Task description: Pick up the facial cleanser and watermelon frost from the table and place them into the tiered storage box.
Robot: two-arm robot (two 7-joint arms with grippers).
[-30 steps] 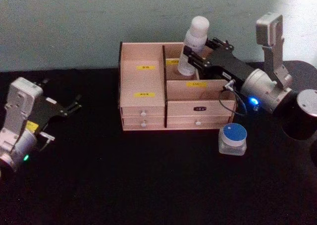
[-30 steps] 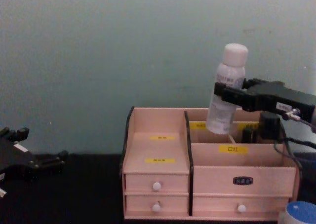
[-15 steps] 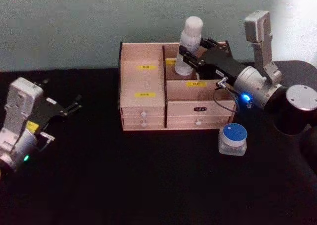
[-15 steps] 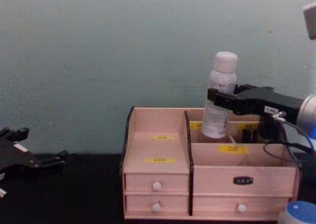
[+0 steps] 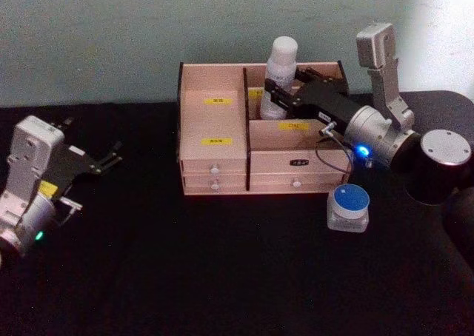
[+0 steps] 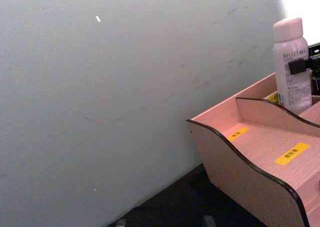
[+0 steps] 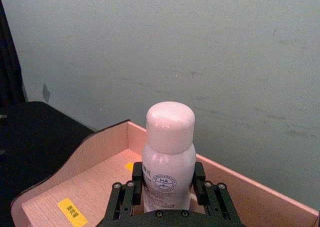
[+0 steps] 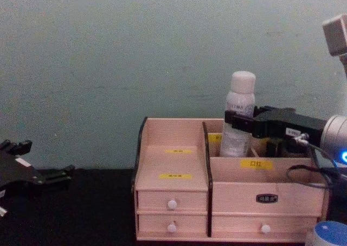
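Observation:
My right gripper (image 5: 272,98) is shut on a white bottle (image 5: 280,66) with a rounded cap. It holds the bottle upright and low in the back compartment of the tiered storage box (image 5: 215,158), right of the centre divider. In the chest view the bottle (image 8: 238,110) sticks up above the box (image 8: 173,194), with the gripper (image 8: 233,121) around its lower half. The right wrist view shows the fingers (image 7: 125,199) clamping the bottle (image 7: 169,152). A clear jar with a blue lid (image 5: 349,207) stands on the table in front of the box's right end. Which of the two is the cleanser I cannot tell.
My left gripper (image 5: 92,140) is parked open over the black table (image 5: 222,277) at the far left, well away from the box. A grey-green wall (image 8: 162,51) rises right behind the box. The left wrist view shows the box's left side panel (image 6: 240,172) and the bottle (image 6: 291,67).
The right gripper has come down and slightly left with the bottle, from above the box into the back compartment. The left arm and the jar have not moved.

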